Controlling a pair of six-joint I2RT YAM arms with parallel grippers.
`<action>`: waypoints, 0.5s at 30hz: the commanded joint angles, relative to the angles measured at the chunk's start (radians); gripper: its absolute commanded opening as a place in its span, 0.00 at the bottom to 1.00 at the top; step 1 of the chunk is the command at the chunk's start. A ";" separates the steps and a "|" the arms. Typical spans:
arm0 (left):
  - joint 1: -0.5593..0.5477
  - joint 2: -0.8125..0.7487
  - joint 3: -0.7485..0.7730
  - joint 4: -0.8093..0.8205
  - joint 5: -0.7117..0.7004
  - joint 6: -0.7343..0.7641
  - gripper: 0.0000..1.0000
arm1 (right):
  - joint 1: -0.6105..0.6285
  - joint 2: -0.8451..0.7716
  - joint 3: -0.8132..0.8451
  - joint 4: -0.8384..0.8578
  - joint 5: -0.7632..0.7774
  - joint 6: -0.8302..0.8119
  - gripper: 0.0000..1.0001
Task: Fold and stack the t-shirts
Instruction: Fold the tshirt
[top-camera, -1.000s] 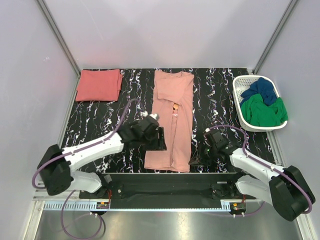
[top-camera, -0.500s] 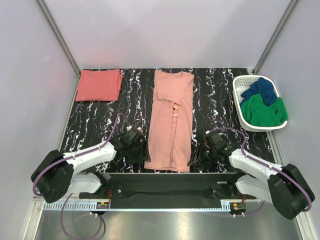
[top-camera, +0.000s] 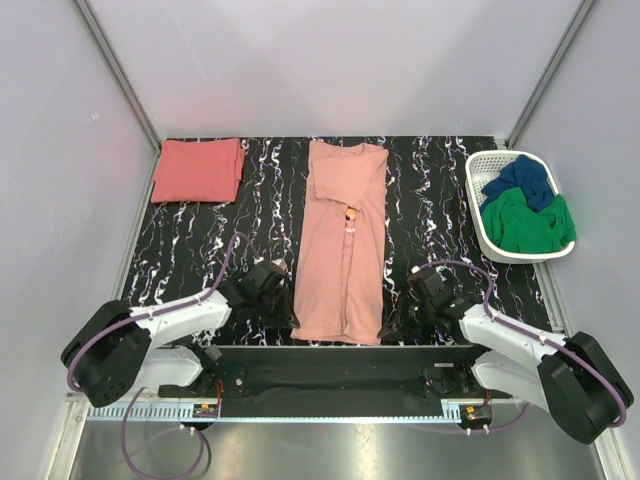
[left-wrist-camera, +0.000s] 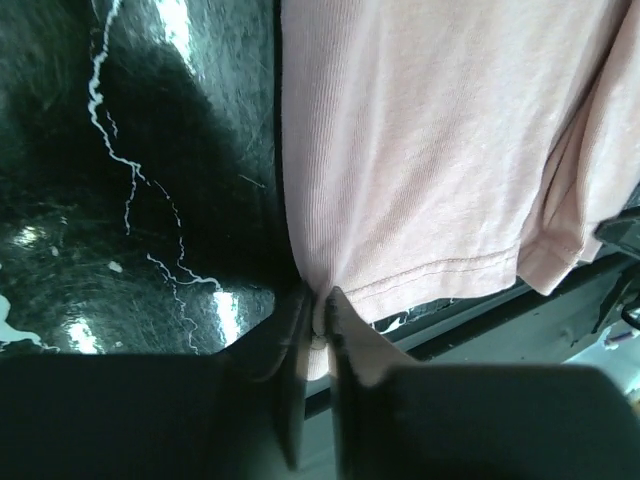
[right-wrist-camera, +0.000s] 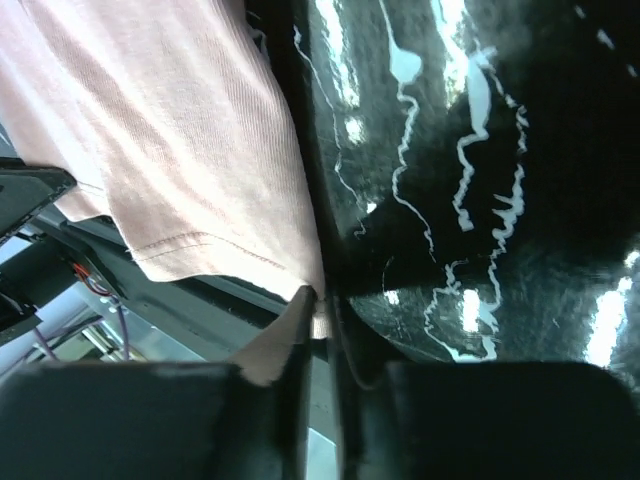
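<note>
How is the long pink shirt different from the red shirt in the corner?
The pale pink t-shirt is lighter than the coral-red t-shirt. The pink one lies as a long strip; the red one is folded into a small square. The left end effector and right end effector each pinch a near hem corner of the pink one; nothing touches the red one. Both lie flat on the black table.

The pink t-shirt (top-camera: 340, 260) is pale salmon with a small orange tag (top-camera: 351, 213). The folded t-shirt (top-camera: 198, 170) is a darker coral-red. The table (top-camera: 200, 250) is black with white marble veining. The basket (top-camera: 475, 198) is white, with one green cloth (top-camera: 525, 225) and one blue cloth (top-camera: 520, 180).
</note>
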 joint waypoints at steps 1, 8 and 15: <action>0.000 -0.028 -0.031 0.015 0.029 -0.018 0.07 | 0.012 -0.050 -0.004 -0.012 0.005 0.013 0.14; -0.004 -0.108 -0.059 0.029 0.084 -0.080 0.00 | 0.014 -0.149 0.049 -0.160 0.036 0.004 0.00; -0.059 -0.145 -0.051 0.024 0.089 -0.159 0.00 | 0.015 -0.189 0.098 -0.252 0.055 -0.005 0.00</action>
